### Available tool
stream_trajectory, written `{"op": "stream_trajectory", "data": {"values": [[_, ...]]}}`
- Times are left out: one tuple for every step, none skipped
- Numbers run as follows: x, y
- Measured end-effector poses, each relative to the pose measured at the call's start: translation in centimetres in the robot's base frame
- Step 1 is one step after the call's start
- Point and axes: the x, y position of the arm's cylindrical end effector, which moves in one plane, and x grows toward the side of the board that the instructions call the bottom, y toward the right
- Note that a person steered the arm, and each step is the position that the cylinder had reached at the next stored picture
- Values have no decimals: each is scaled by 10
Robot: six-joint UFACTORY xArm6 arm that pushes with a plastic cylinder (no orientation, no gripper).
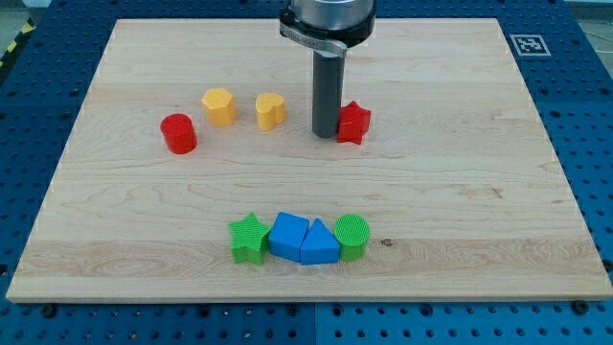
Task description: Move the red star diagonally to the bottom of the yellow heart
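The red star lies on the wooden board right of centre, in the upper half. The yellow heart lies to its left, about level with it. My tip rests on the board between them, touching or nearly touching the red star's left side. The dark rod rises from the tip to the arm at the view's top.
A yellow hexagon and a red cylinder lie left of the heart. Near the view's bottom sit a green star, a blue cube, a blue triangle and a green cylinder in a row. The board rests on a blue perforated table.
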Motion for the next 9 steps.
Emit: {"op": "stream_trajectory", "data": {"values": [[-24, 0], [-46, 6], [-50, 38], [-50, 67], [-45, 77], [-32, 83], [-31, 82], [-31, 76], [-29, 66]]}}
